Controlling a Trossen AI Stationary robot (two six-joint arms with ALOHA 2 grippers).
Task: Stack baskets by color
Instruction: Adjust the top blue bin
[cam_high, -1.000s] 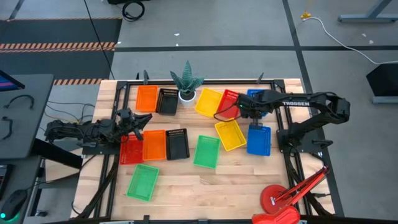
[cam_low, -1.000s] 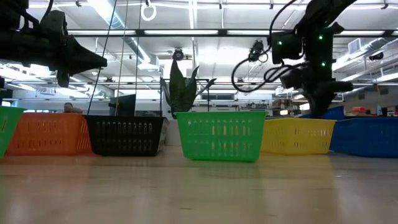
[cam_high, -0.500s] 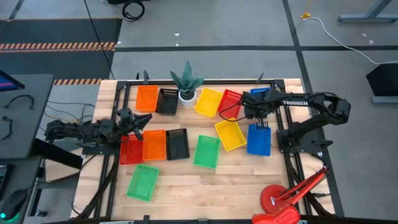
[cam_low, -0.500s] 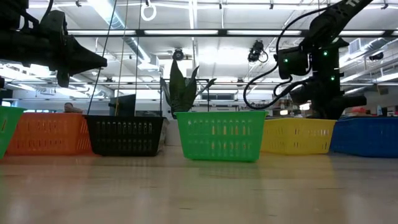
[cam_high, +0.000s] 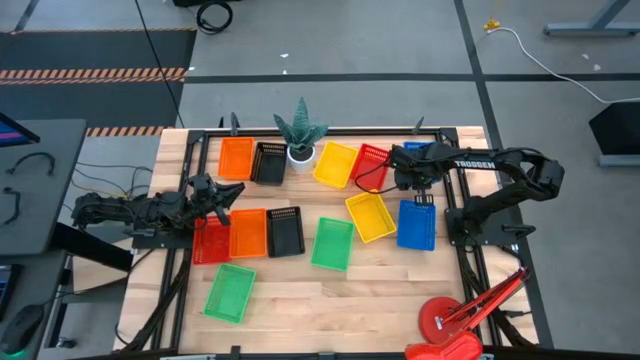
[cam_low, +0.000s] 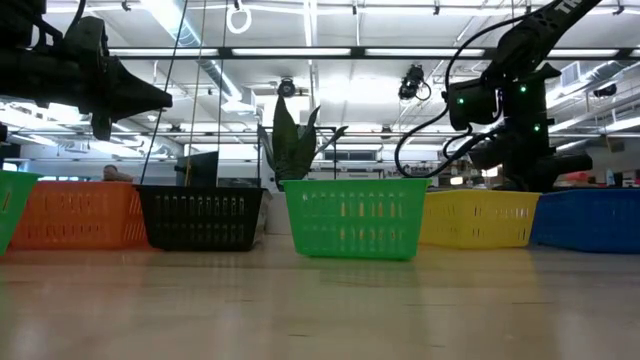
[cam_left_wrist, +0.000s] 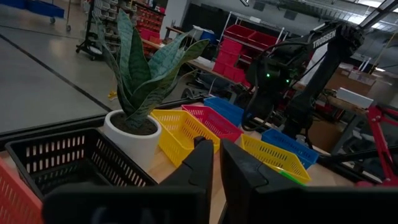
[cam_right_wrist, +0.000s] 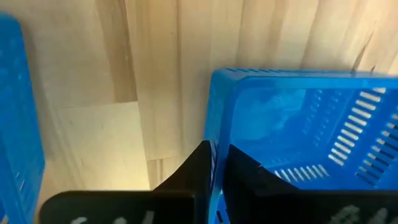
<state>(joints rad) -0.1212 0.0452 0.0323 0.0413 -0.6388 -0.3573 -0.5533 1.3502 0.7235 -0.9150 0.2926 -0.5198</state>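
One blue basket (cam_right_wrist: 292, 130) rim pinched between right gripper (cam_right_wrist: 214, 163) jaws.

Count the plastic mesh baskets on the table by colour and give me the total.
Orange plastic mesh baskets: 2
Black: 2
Yellow: 2
Red: 2
Blue: 2
Green: 2
Total: 12

Dark arms, white TROSSEN lettering, green LEDs.

Past your left gripper (cam_left_wrist: 216, 163), jaws nearly together, you see the potted plant (cam_left_wrist: 138, 93), black basket (cam_left_wrist: 68, 155) and yellow basket (cam_left_wrist: 180, 132).
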